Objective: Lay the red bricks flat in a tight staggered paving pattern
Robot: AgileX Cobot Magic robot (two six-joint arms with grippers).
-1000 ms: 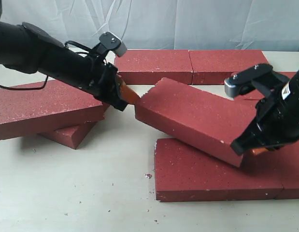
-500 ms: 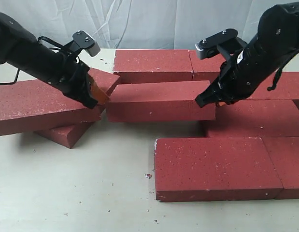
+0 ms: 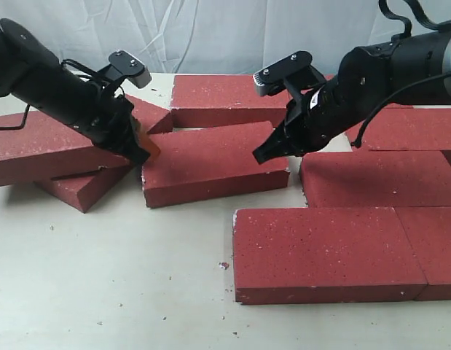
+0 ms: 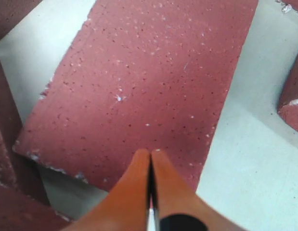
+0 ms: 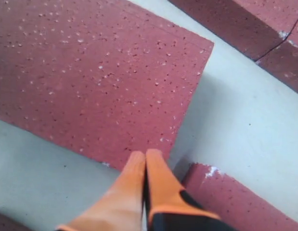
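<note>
One red brick (image 3: 210, 164) lies flat in the middle of the table, skewed slightly against the rows around it. My left gripper (image 3: 145, 149) is shut, its orange tips at the brick's left end; in the left wrist view the gripper (image 4: 150, 153) rests over that brick (image 4: 144, 82). My right gripper (image 3: 263, 154) is shut at the brick's right end. The right wrist view puts the gripper (image 5: 145, 155) at a corner of the brick (image 5: 91, 72). Neither gripper holds anything.
Flat red bricks stand at the back (image 3: 229, 98), at the right (image 3: 378, 179) and in front (image 3: 320, 251), with another (image 3: 433, 248) beside the front one. At the left a brick (image 3: 43, 149) lies tilted across a lower one (image 3: 79, 186).
The middle brick went from tilted on the front brick to flat on the table, shifted left. My right arm swung toward the back, then left, to its right end. My left arm drew back left.
</note>
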